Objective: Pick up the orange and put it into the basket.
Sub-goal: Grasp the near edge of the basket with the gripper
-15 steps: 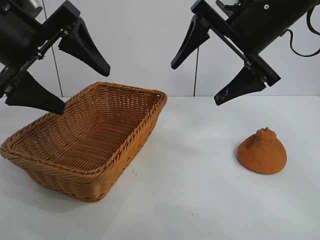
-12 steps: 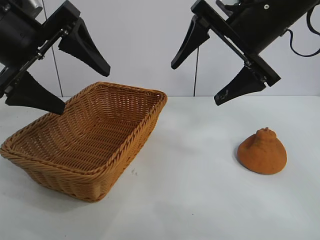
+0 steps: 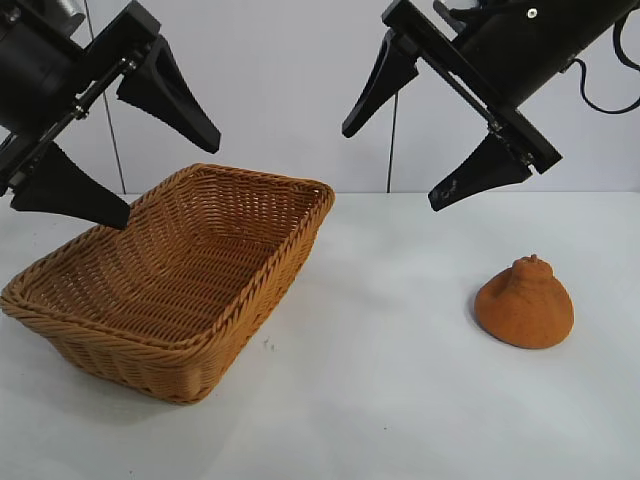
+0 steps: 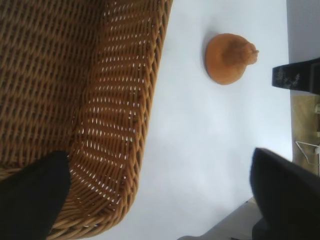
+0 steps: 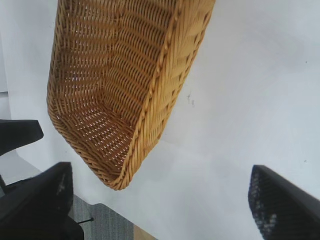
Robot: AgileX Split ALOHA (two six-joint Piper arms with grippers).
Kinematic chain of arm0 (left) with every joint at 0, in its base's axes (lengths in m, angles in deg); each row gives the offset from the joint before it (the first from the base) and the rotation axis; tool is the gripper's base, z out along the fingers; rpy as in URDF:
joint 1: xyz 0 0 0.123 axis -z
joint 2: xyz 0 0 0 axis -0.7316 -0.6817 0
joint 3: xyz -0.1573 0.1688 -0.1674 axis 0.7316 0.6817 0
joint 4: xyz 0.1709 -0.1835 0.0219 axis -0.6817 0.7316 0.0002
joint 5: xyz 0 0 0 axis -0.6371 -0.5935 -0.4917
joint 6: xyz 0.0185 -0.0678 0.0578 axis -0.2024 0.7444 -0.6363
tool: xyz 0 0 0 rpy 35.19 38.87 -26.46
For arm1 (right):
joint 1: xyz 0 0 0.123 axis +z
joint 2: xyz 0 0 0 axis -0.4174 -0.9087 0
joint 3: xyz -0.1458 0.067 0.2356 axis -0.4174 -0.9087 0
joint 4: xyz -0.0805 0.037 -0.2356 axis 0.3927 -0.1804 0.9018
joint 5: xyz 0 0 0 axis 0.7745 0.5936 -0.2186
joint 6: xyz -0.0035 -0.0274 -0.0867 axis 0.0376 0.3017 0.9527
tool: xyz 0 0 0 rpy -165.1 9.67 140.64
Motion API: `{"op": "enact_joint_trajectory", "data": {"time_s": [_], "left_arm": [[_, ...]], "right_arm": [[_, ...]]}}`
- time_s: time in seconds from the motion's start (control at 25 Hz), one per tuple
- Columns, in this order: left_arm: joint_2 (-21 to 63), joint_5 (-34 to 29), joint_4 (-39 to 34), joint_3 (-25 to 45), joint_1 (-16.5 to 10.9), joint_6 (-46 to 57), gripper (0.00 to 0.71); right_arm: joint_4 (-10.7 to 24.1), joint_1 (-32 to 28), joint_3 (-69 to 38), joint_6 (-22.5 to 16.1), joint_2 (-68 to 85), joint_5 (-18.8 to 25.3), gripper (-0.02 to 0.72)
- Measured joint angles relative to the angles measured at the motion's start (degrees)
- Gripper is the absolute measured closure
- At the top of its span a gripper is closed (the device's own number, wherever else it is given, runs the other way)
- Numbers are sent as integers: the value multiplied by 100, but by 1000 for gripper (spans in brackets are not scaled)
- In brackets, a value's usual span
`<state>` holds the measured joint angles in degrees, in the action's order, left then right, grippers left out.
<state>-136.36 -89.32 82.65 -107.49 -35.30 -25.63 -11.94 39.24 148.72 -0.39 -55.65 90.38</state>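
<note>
The orange [image 3: 525, 303] is a dull orange-brown dome with a knobby nub, resting on the white table at the right; it also shows in the left wrist view, orange [image 4: 229, 58]. The woven wicker basket [image 3: 225, 203] stands empty at the left and appears in both wrist views, basket [image 4: 125, 115] and basket [image 5: 165, 85]. My left gripper [image 3: 168, 175] hangs open above the basket's far left side, holding nothing. High over the middle of the table, up and to the left of the orange, my right gripper [image 3: 393, 168] hangs open and empty.
The white table [image 3: 390, 400] runs from the basket to the orange. A pale wall stands behind. In the right wrist view, grey floor [image 5: 107, 222] shows past the table's edge.
</note>
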Motion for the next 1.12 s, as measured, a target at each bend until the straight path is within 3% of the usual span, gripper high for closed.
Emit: {"op": "enact_joint_trajectory", "data": {"time_s": [0.56, 0.76, 0.92, 0.96, 1.12], "left_arm": [[0, -53, 27, 0, 0, 0, 17], [30, -344, -179, -13, -64, 91, 17], [405, -663, -984, -38, -138, 633, 17], [772, -745, -1503, -22, -145, 1222, 17], [1287, -693, -2134, 303, -8, 2640, 17]], "right_arm": [[0, 0, 0, -19, 0, -35, 52], [0, 0, 0, -19, 0, -35, 52], [0, 0, 0, -19, 0, -35, 52], [0, 0, 0, -19, 0, -35, 52], [-6, 0, 0, -19, 0, -75, 52]]}}
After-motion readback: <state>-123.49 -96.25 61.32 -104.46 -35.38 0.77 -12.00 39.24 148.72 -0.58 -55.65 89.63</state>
